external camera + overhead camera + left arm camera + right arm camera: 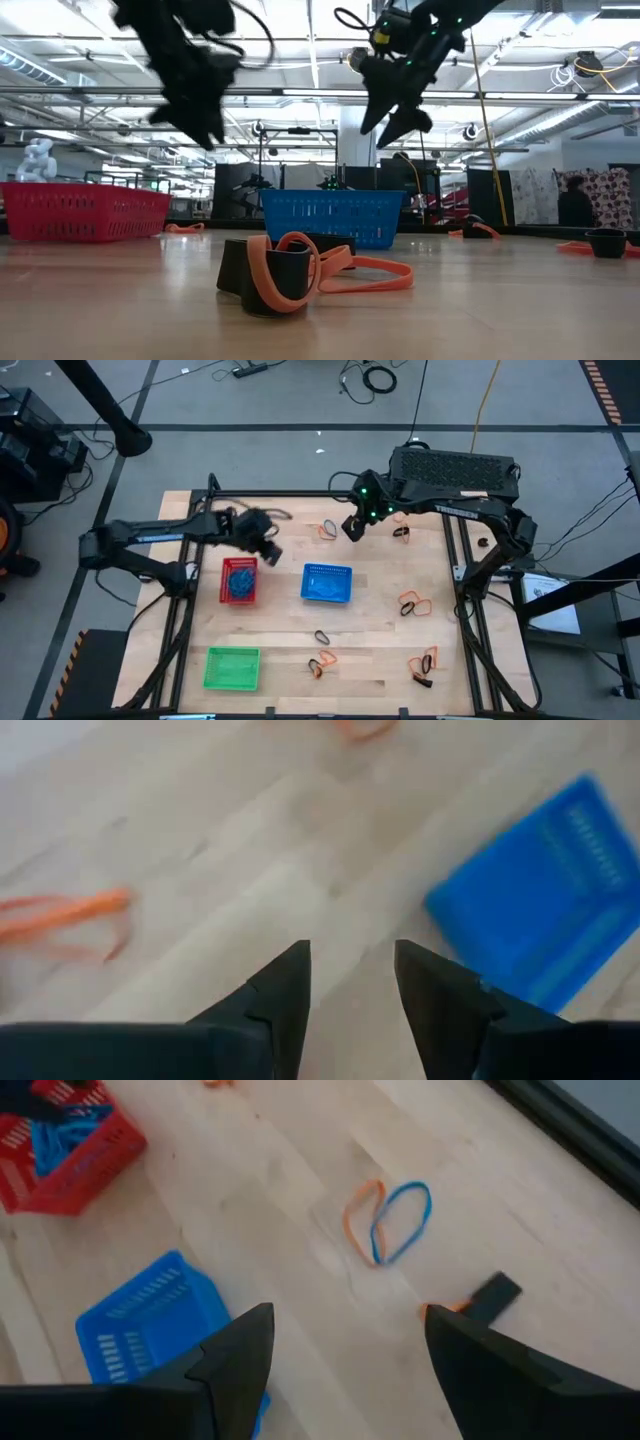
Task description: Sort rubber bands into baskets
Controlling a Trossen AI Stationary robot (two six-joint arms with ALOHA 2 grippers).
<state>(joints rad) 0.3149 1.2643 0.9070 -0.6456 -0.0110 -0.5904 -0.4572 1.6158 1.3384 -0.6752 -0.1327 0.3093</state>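
From where I stand, the left pincer (268, 550) hangs in the air just past the far edge of the red basket (239, 580), its fingers parted with nothing between them, and a heap of blue rubber bands (240, 585) already lies inside that basket. The right pincer (354, 527) hovers above the far middle of the table (370, 650), spread wide and empty too, near an orange and blue pair of bands (388, 1222) lying on the bare wood. The blue basket (327, 583) sits just right of the red one and looks empty from above, and the green basket (232, 667) at the near left corner holds nothing I can make out. More bands are scattered about: an orange loop with a black one near the far right side (401, 532), orange ones at the right (414, 603), and a mixed few along the near edge (322, 663). My guess is that a drop into the red basket is just done and the next pick is due. The right pincer seems best placed: it would have to come down over the pair, close on one loop only, and carry it to the matching basket.
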